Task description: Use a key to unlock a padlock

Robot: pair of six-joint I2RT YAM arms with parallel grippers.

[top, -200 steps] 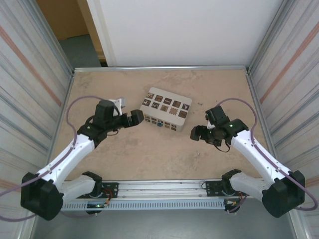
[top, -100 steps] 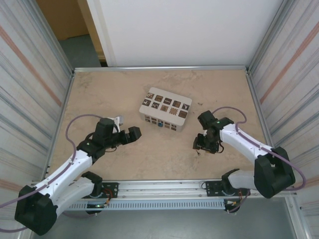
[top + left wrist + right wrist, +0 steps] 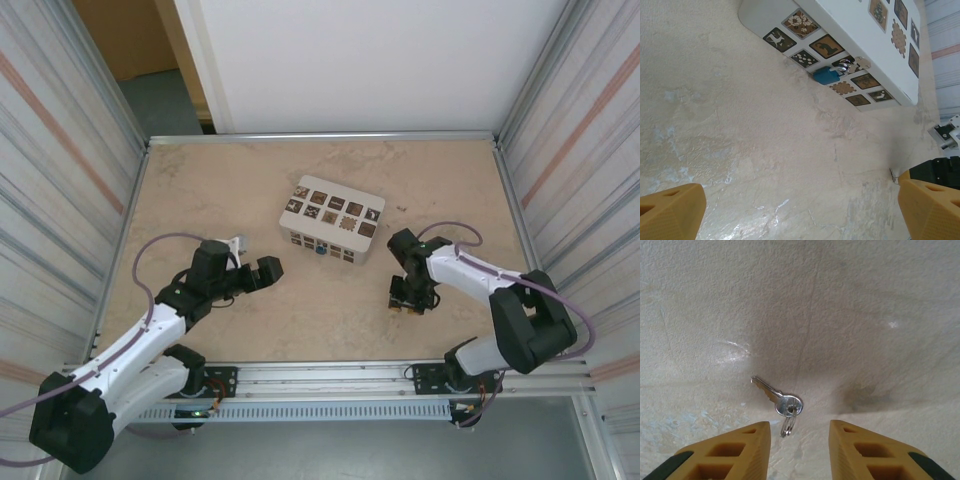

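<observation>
Right gripper [image 3: 799, 429] has swung down over the key [image 3: 783, 401]; its jaws, narrowed yet apart, flank the key's ring, nothing clamped. Left gripper [image 3: 800, 207] gapes wide. Padlock [image 3: 827, 75] sits on the box [image 3: 331, 217] front, at the key's 10 o'clock. Step: key pickup; next, probably a square pinch.

I see the white box [image 3: 332, 220] sitting near the middle of the table [image 3: 300, 330], with the padlock [image 3: 320, 250] (a small blue speck) against its near side. My left gripper [image 3: 271, 269] hangs left of the box, apart from it. The right gripper [image 3: 404, 300] points down at the tabletop on the box's right.
</observation>
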